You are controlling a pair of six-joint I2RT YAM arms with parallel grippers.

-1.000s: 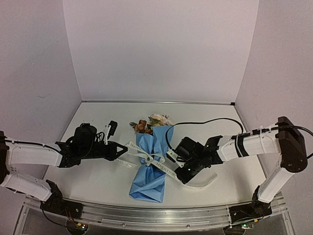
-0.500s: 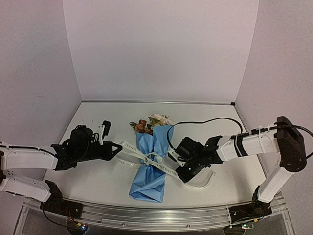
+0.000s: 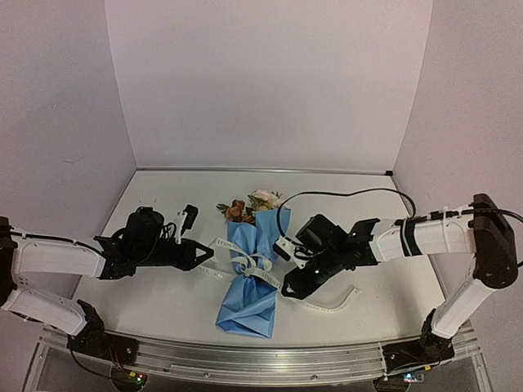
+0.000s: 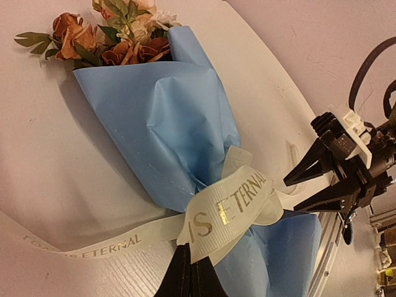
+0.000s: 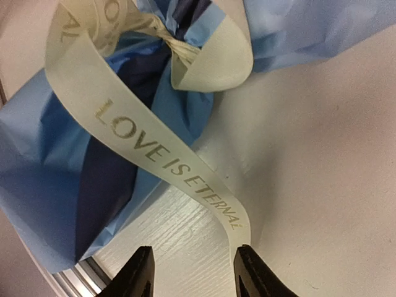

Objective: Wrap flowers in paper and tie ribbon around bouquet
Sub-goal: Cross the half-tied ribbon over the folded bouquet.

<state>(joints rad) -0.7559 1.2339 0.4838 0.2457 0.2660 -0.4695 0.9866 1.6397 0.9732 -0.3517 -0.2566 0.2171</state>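
Both arms reach low and inward over the white table point(image 3: 155, 306), flanking the bouquet point(image 3: 250, 282) of rust and cream blooms in a light-blue paper cone lying between them. The left gripper point(image 4: 187, 273) is pinched closed on the cream-white fabric ribbon point(image 5: 154, 154) knotted round the bouquet's waist. The right gripper point(image 5: 192, 263) stands parted, the ribbon's tail just ahead of it. Gold lettering reads "LOVE IS ETERNAL".

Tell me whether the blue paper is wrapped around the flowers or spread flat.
Wrapped. The paper forms a cone around the flowers, cinched at its waist by the ribbon.
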